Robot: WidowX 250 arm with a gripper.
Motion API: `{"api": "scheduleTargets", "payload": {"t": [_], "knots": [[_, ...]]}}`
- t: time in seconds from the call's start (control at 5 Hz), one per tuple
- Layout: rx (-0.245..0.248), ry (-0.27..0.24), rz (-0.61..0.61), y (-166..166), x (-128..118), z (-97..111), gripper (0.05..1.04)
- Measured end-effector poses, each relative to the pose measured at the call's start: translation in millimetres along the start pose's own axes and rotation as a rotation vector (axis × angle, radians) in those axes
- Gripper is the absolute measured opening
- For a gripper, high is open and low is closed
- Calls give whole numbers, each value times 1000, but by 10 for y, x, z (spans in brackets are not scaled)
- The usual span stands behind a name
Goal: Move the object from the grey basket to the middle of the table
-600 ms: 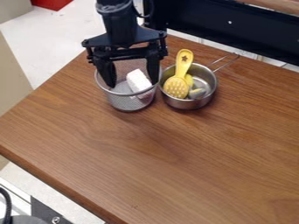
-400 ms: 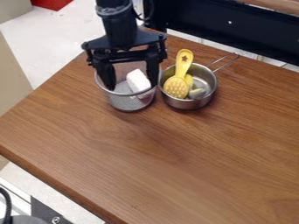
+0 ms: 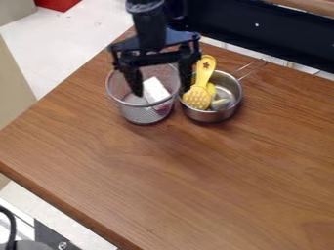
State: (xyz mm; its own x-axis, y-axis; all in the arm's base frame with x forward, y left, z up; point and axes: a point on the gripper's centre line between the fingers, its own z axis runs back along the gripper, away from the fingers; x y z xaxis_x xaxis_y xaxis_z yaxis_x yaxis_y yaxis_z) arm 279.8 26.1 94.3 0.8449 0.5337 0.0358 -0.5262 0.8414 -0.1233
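The white rectangular block [image 3: 155, 91] still leans inside the round grey wire-mesh basket [image 3: 141, 116], while the black two-finger gripper [image 3: 161, 91] has just shifted sideways toward the shiny metal pan [image 3: 207, 116], its fingers wide apart. One finger now shows over the basket's opening and the other by the pan's near side (a poor line for descending, perhaps), so the gripper probably needs recentring before it can grasp the block and carry it to mid-table
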Motion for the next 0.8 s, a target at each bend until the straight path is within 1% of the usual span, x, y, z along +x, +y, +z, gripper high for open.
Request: {"api": "scheduleTargets", "payload": {"t": [0.4, 0.6, 0.8], "knots": [[-28, -39, 12, -115, 81, 76, 999], [-19, -73, 28, -16, 171, 88, 999], [-8, -120, 105, 133, 407, 111, 999]]}}
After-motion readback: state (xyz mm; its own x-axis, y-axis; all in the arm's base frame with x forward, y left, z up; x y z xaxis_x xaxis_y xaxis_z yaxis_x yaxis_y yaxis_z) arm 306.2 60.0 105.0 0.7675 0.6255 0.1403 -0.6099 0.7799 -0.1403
